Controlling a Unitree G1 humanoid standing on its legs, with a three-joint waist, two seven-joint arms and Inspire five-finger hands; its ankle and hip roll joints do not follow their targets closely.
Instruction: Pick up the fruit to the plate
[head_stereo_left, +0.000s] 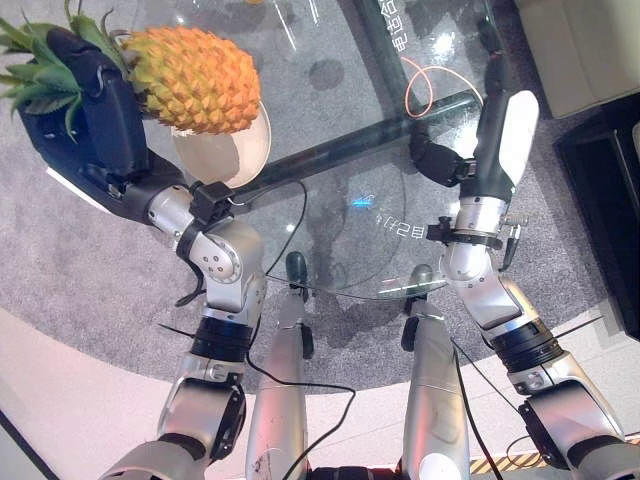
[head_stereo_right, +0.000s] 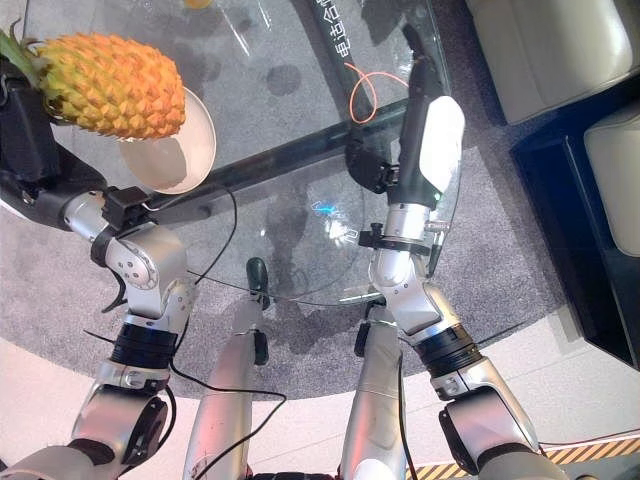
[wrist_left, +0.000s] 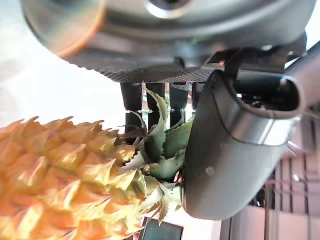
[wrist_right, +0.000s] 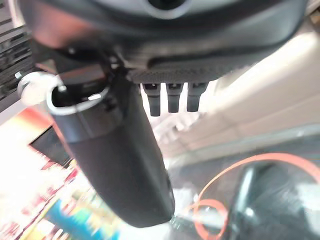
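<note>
Now pineapple (head_stereo_left: 195, 80) held by crown in left robot hand (head_stereo_left: 85, 115), fingers curled round leaves, long axis level, body over plate (head_stereo_left: 235, 150) on glass counter (head_stereo_left: 380, 230). Only lowering judged needed. Right robot hand (head_stereo_left: 500, 120) moving over counter, fingers straight, empty.

Both eye views look steeply down from the head onto the glass tabletop (head_stereo_left: 330, 110), sharing the pineapple (head_stereo_left: 195, 78), plate (head_stereo_left: 228, 152) and both arms (slightly offset sideways). Each wrist view looks along its own robot hand from very close: left robot hand (wrist_left: 235, 150) at the pineapple's crown, right robot hand (wrist_right: 115, 160) above the tabletop.
</note>
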